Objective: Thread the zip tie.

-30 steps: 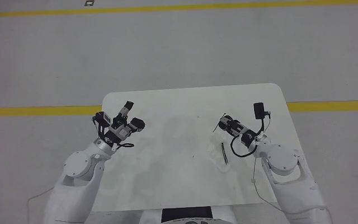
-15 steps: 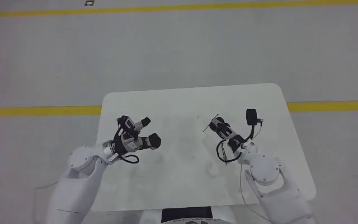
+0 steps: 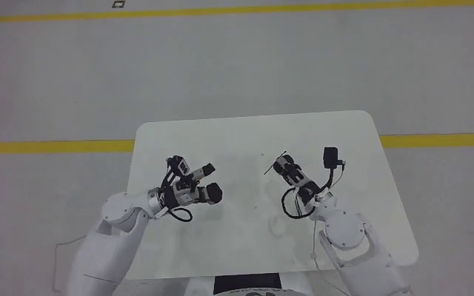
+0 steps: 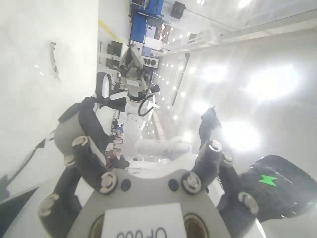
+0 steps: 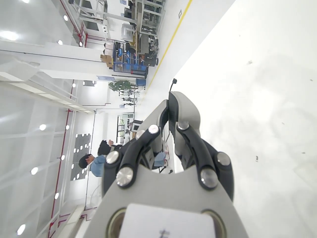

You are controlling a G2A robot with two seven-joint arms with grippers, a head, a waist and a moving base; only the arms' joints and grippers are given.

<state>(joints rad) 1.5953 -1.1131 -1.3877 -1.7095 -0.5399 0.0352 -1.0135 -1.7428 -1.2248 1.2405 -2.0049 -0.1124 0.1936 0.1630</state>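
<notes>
My right gripper (image 3: 278, 164) (image 5: 171, 100) is shut on a thin black zip tie (image 3: 268, 169) (image 5: 170, 105). The tie's end pokes out past the fingertips, above the white table (image 3: 222, 140) right of centre. Left of centre, my left gripper (image 3: 212, 181) (image 4: 146, 112) hovers open with nothing between its fingers, facing the right gripper across a gap. In the left wrist view a second thin dark strip (image 4: 53, 60) lies flat on the tabletop, farther off.
Bare white tabletop (image 5: 260, 75) lies between and behind the two grippers. A black cable loop (image 3: 290, 205) hangs by the right wrist. Grey floor with yellow lines (image 3: 237, 10) surrounds the table.
Both arms have swung in toward the table's middle. The left gripper moved right and turned toward the other; the right gripper carried its zip tie left. The arm's cable loop now rings the tie on the table, seen from above.
</notes>
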